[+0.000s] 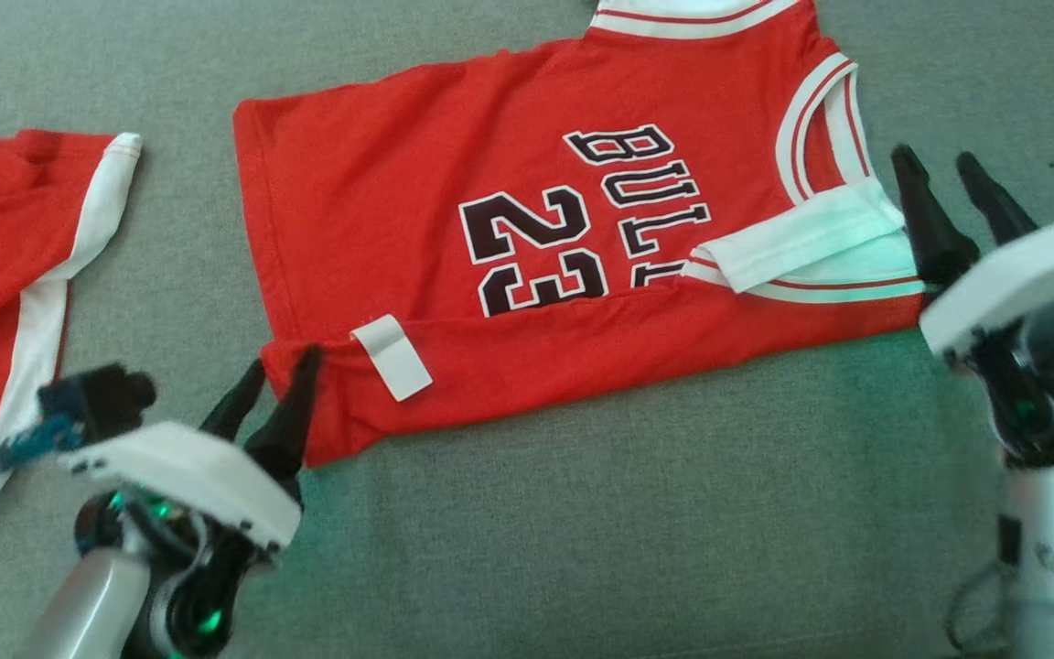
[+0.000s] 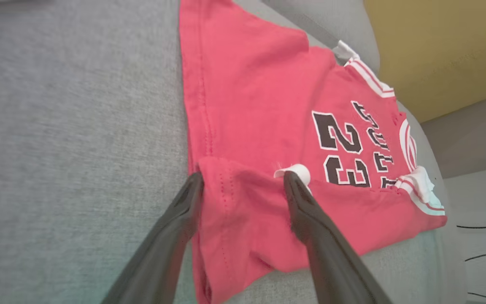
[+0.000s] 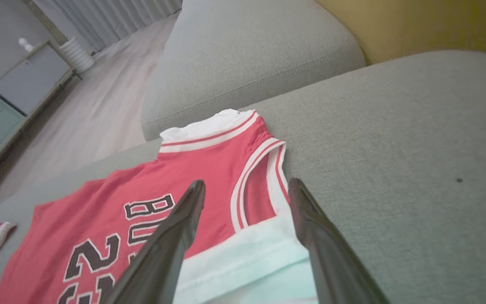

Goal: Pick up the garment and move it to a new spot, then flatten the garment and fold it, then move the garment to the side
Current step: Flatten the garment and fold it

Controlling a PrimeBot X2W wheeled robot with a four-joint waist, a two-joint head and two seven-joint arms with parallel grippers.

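Left gripper (image 1: 285, 360) and right gripper (image 1: 934, 157) both gape wide. The red jersey (image 1: 381, 183) lies between them on the sofa (image 1: 582, 549), its folded edge at their tips. It looks light and limp, so I'd pinch the doubled corners.

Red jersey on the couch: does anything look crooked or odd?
The jersey has its near edge folded over unevenly, hiding part of the 23. A white tag sticks out at the fold, and the white armhole lining is flipped outward.

My left gripper (image 1: 282, 364) and right gripper (image 1: 935, 157): long dark tapered fingers (image 1: 931, 229), white housings (image 1: 188, 476) behind them, silver forearms (image 1: 88, 604), green lights (image 1: 209, 622), blue connector (image 1: 33, 439) beside the left housing.
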